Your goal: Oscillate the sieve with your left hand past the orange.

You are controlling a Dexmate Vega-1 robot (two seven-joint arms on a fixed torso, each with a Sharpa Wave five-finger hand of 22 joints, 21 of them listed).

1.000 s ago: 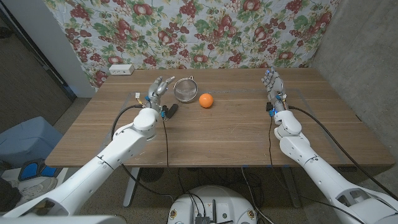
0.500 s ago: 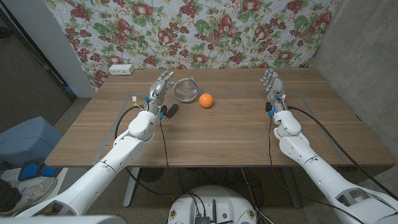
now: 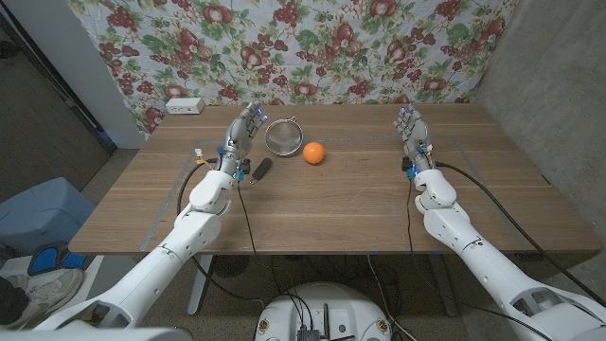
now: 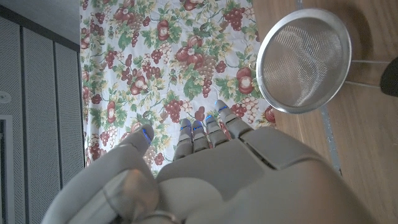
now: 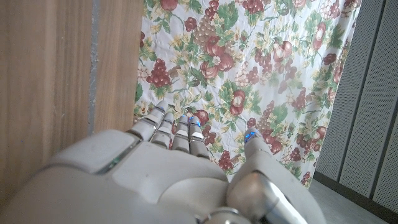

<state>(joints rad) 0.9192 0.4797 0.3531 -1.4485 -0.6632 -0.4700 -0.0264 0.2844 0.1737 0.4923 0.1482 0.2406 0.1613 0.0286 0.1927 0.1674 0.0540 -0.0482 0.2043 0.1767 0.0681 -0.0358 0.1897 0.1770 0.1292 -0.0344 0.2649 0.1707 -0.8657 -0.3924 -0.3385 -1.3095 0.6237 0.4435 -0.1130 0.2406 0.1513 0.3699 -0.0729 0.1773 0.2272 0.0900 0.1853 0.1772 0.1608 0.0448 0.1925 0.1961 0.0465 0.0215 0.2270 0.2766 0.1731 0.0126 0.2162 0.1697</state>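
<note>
2 hands up over the wooden table (image 3: 312, 213), both holding nothing, fingers straight & a bit apart. Left hand (image 3: 239, 137) is just left of the sieve (image 3: 281, 134), not touching it; right hand (image 3: 413, 133) is well apart on the right side. Sieve's black handle (image 3: 262, 169) points back toward the near edge, bowl further out. Orange (image 3: 313, 152) sits just right of the sieve bowl. White box (image 3: 184, 106) at far left corner, floral cloth (image 3: 303, 47) behind.
</note>
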